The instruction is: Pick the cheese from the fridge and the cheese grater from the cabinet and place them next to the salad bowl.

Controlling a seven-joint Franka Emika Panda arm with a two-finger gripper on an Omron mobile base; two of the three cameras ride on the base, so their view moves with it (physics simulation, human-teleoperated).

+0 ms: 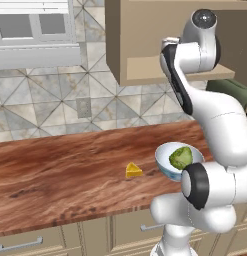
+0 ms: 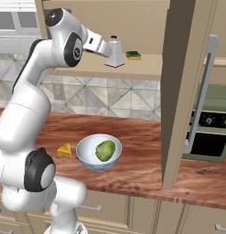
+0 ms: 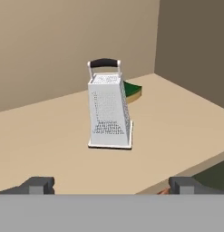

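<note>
Pretty clearly a home kitchen, rendered rather than filmed. You've got a long wood-grain countertop with beige drawers and metal pulls under it, and a grey patterned tile backsplash with a wall outlet set into it. Up top there's a tan wall cabinet standing open, plus a white glass-paned unit off to the side. A green oven with knobs sits at the far end. Food stuff seals it: a salad bowl with lettuce, a cheese wedge beside it, and a cheese grater on the cabinet shelf
</note>
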